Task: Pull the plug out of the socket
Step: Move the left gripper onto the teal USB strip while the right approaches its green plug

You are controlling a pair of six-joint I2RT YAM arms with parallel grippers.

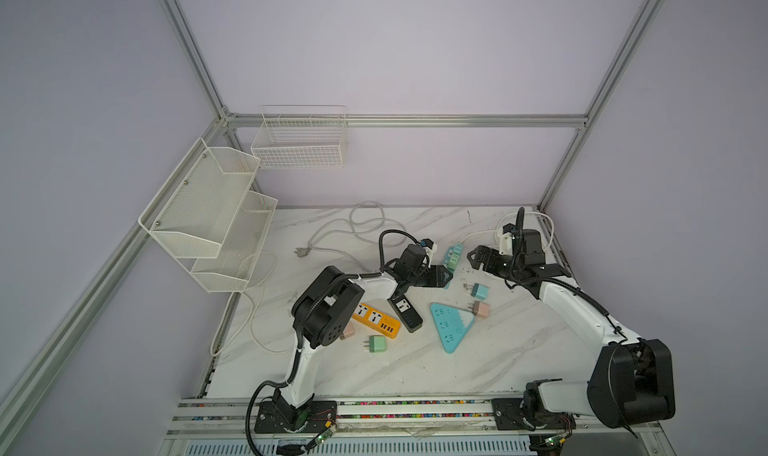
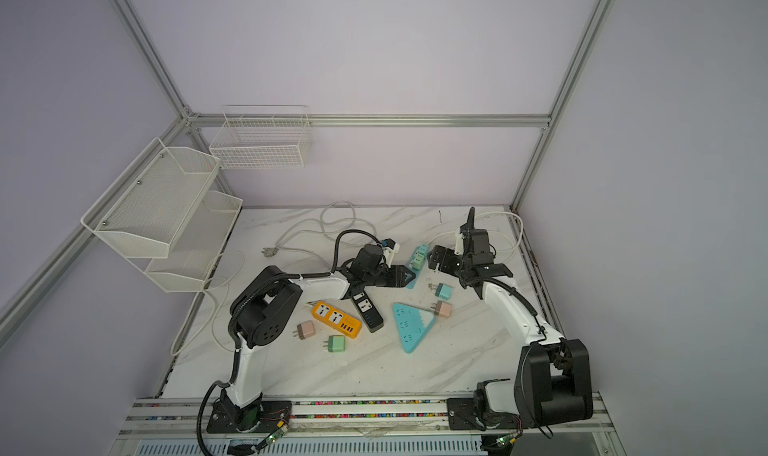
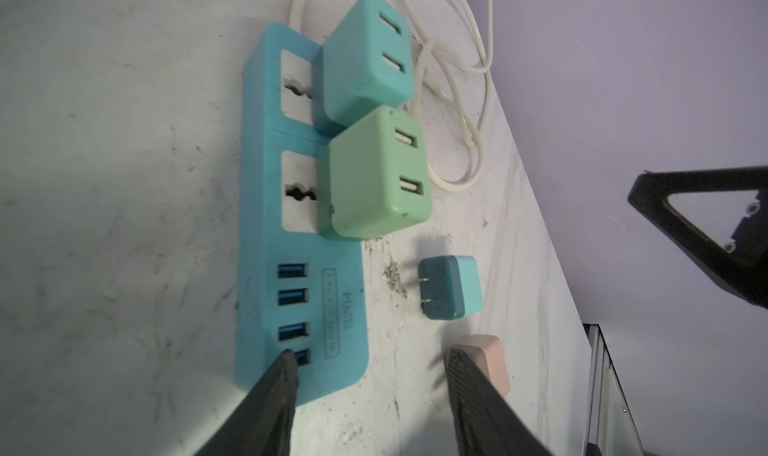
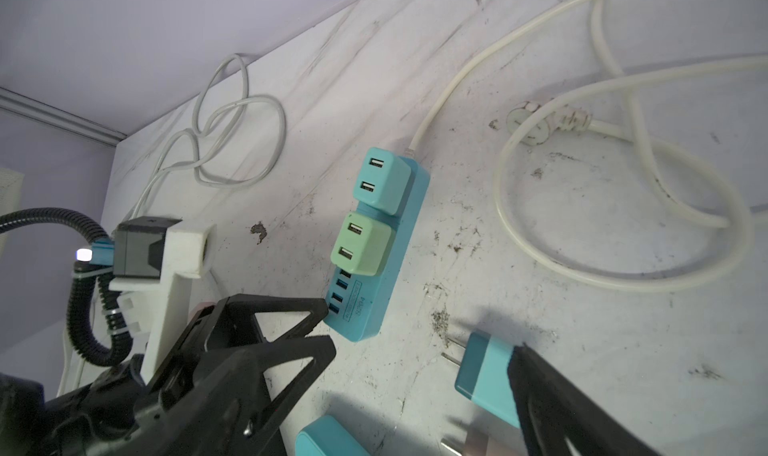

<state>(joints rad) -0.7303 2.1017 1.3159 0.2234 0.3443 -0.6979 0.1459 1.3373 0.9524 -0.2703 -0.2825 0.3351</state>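
Observation:
The blue socket strip point(image 3: 299, 266) lies on the marble table with a teal plug point(image 3: 365, 58) and a green plug point(image 3: 374, 175) seated side by side in it. Both plugs also show in the right wrist view, teal point(image 4: 380, 179) above green point(image 4: 361, 241). My left gripper point(image 3: 370, 356) is open at the strip's USB end. One fingertip point(image 3: 286, 360) is over the last port; the other stands beside the strip. My right gripper point(image 1: 473, 259) hangs open just right of the strip point(image 1: 449, 253), holding nothing. Its one visible finger point(image 4: 552, 400) overlaps a loose teal plug point(image 4: 482, 375).
Loose teal point(image 1: 480, 291) and pink point(image 1: 481, 308) plugs lie right of centre. A triangular blue strip point(image 1: 451, 325), black strip point(image 1: 405, 312), orange strip point(image 1: 376, 318) and green plug point(image 1: 377, 343) lie nearer. White cables point(image 1: 365, 221) loop at the back. Mesh shelves point(image 1: 208, 212) hang left.

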